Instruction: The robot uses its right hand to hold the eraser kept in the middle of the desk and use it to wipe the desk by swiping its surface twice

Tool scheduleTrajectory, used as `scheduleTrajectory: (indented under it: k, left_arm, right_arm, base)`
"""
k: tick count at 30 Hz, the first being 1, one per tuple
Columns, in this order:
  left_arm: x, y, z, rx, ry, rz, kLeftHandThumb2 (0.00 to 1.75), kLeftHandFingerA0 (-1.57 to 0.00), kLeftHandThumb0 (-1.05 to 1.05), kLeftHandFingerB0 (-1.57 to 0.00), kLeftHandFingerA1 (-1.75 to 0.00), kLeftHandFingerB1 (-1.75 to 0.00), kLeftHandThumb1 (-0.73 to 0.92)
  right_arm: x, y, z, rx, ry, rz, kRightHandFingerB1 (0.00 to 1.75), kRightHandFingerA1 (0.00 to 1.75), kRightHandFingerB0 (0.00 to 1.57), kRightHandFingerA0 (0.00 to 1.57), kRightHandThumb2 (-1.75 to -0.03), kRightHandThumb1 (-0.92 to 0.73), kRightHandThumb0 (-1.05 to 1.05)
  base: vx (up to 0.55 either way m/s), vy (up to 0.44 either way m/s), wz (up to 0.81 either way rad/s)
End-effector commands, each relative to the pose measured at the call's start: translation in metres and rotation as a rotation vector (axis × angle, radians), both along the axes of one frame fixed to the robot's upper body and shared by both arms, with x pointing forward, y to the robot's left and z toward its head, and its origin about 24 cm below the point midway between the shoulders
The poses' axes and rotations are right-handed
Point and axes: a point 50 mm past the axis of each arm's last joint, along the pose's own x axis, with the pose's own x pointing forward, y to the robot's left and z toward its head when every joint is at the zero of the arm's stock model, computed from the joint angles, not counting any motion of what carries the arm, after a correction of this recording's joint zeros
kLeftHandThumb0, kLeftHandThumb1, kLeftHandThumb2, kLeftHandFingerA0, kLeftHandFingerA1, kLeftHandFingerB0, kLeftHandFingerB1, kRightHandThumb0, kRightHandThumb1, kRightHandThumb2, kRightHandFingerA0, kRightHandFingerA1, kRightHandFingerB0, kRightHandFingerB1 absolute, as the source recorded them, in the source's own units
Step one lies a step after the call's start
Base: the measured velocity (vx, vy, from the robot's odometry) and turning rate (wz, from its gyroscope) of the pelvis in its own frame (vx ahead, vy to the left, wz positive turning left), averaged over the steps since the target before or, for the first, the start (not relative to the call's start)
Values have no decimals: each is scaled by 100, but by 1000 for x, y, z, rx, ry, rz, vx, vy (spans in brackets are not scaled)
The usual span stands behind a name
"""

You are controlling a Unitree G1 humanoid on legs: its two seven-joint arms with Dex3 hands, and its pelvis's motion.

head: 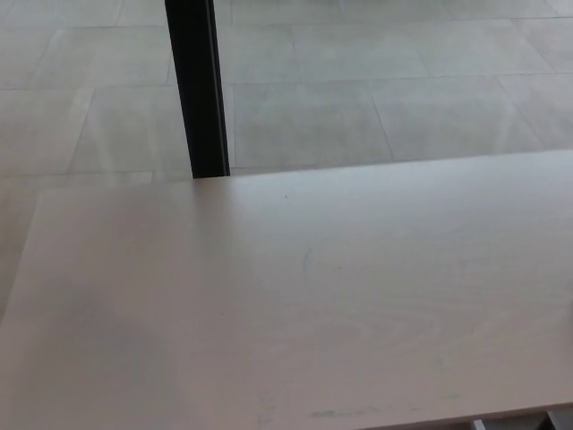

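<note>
My left hand and my right hand are both outside the head view, so I cannot tell whether my fingers are open, closed or holding something. The eraser also does not show anywhere in this picture, and I cannot say where it is. What I see is the table [358, 296], a pale top with a light wood grain, which fills the lower part of the view. Its far edge runs across the picture, a little higher at the right side than at the left, and its far left corner is visible; from there the left edge goes down toward the bottom left of the picture. Near the middle of the table there is a faint bluish curved mark [306, 260], and a small dark dot [286, 196] lies close to the far edge, just beside the place where the post stands behind it. Along the near edge, some faint greenish smudges [336, 414] are on the surface. A soft grey shadow [81, 358] covers the table toward its near left corner. Behind the far edge a black post [199, 90] stands upright, and its lower end is hidden by the table. The floor [376, 107] beyond is made of large light grey tiles with thin joints and carries pale reflections. At the near right corner, a small grey part [557, 421] shows below the table's edge; it is too small to tell what it is.
</note>
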Motion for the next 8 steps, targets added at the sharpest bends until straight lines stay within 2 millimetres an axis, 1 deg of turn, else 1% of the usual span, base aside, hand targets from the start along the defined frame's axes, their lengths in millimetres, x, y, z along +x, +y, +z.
scheduleTrajectory:
  k: [1,2,4,5,6,7,8]
  left_arm:
    - [-5,4,-1,-19,36,14,64,-44,-79,-45,-98,-88,81]
    - [-3,3,-1,-27,27,21,65,-43,-79,-42,-100,-88,82]
    - [-3,3,0,-27,28,21,65,-43,-79,-42,-100,-88,82]
    - [-2,3,0,-28,27,23,65,-43,-78,-38,-103,-88,82]
    - [-2,2,0,-29,27,23,65,-43,-78,-38,-103,-88,82]
    - [-4,3,0,-16,45,10,65,-46,-77,-41,-103,-85,83]
    - [-4,3,0,-16,45,10,65,-46,-77,-41,-103,-85,83]
  right_arm:
    - [-2,2,-2,-1,-19,-20,57,74,5,29,-106,-46,-40]
    - [1,2,-1,-6,-24,1,71,120,1,23,-62,-76,-75]
    - [1,2,-1,-7,-24,2,71,120,1,23,-62,-76,-75]
    - [3,3,-2,-1,-33,2,57,83,5,41,-105,-45,-41]
    - [3,3,-2,0,-34,2,57,83,5,41,-105,-45,-41]
    - [3,4,-1,4,-41,12,57,89,4,50,-105,-46,-41]
    - [3,4,-1,4,-41,12,57,89,4,50,-105,-46,-41]
  base:
    - [0,0,0]
    - [0,0,0]
    - [0,0,0]
    - [0,0,0]
    - [0,0,0]
    - [0,0,0]
    - [0,0,0]
